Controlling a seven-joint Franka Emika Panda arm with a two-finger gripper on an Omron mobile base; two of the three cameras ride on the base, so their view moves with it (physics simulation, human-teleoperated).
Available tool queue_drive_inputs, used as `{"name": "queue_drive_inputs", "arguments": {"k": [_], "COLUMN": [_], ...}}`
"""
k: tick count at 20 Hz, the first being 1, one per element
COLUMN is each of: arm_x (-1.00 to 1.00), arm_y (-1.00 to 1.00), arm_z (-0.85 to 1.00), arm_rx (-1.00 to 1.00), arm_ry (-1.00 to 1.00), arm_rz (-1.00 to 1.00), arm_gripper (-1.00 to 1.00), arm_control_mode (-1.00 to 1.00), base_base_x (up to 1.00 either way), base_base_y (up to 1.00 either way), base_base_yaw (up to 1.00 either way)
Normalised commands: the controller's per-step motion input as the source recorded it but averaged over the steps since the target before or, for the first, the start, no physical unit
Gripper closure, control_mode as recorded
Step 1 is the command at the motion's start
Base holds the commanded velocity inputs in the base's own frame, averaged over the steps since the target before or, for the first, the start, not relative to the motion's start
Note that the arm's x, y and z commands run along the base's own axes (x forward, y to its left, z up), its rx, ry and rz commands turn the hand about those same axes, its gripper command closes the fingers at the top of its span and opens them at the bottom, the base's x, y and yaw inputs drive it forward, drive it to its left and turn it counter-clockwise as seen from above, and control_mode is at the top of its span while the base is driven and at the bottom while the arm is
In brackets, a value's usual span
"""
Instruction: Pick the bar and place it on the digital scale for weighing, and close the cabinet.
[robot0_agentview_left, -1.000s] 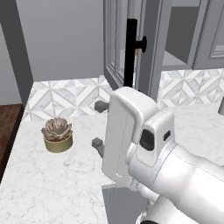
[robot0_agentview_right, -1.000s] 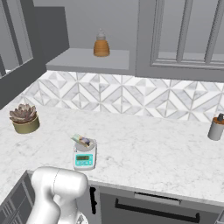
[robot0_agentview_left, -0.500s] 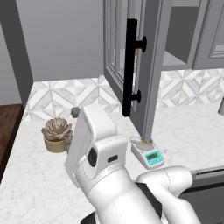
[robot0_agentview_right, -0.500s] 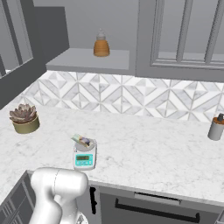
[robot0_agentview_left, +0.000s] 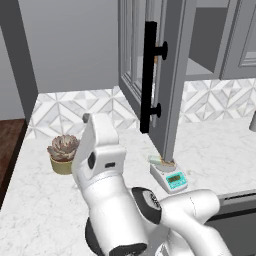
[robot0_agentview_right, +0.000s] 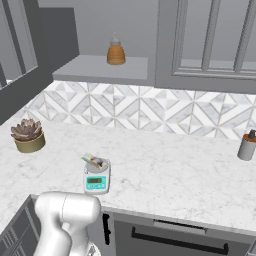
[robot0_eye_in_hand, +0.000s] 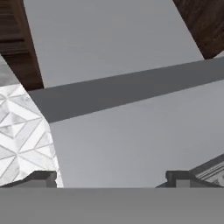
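The bar (robot0_agentview_right: 93, 160), a small pale green and lilac packet, lies on the digital scale (robot0_agentview_right: 96, 181) on the marble counter, and also appears as the bar (robot0_agentview_left: 160, 161) on the scale (robot0_agentview_left: 171, 179) just below the door. The cabinet door (robot0_agentview_left: 170, 75), glass-paned with a long black handle (robot0_agentview_left: 149, 75), stands swung open over the counter. My arm (robot0_agentview_left: 100, 165) rises left of the scale, its hand turned toward the wall. My gripper (robot0_eye_in_hand: 111, 178) is open, its fingertips (robot0_eye_in_hand: 41, 177) wide apart with nothing between them, facing a grey wall and the tiled backsplash (robot0_eye_in_hand: 22, 135).
A potted succulent (robot0_agentview_left: 63, 152) stands at the counter's left, close to my arm. An orange-brown bottle (robot0_agentview_right: 116, 51) sits on the open cabinet's shelf. A grey canister (robot0_agentview_right: 246, 145) stands at the far right by the backsplash. An oven front (robot0_agentview_right: 170, 235) lies below the counter edge.
My arm has swung left, away from the scale and toward the plant side. The bar stays on the scale, and the door has not visibly moved.
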Motion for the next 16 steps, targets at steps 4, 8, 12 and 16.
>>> {"name": "queue_drive_inputs", "arguments": {"k": [4, 8, 12, 16], "arm_x": [0.36, 0.27, 0.13, 0.16], "arm_y": [0.39, 0.16, 0.00, -0.05], "arm_z": [-0.33, -0.06, 0.00, 0.00], "arm_rx": [0.24, 0.17, 0.05, 0.14], "arm_ry": [0.00, -0.03, 0.00, 0.12], "arm_rz": [-0.40, -0.35, -0.15, -0.11], "arm_gripper": [-1.00, -1.00, -1.00, -1.00], "arm_control_mode": [-1.00, -1.00, -1.00, -1.00], "base_base_x": [0.00, 0.00, 0.00, 0.00], "base_base_y": [0.00, 0.00, 0.00, 0.00], "base_base_yaw": [0.00, 0.00, 0.00, 0.00]}}
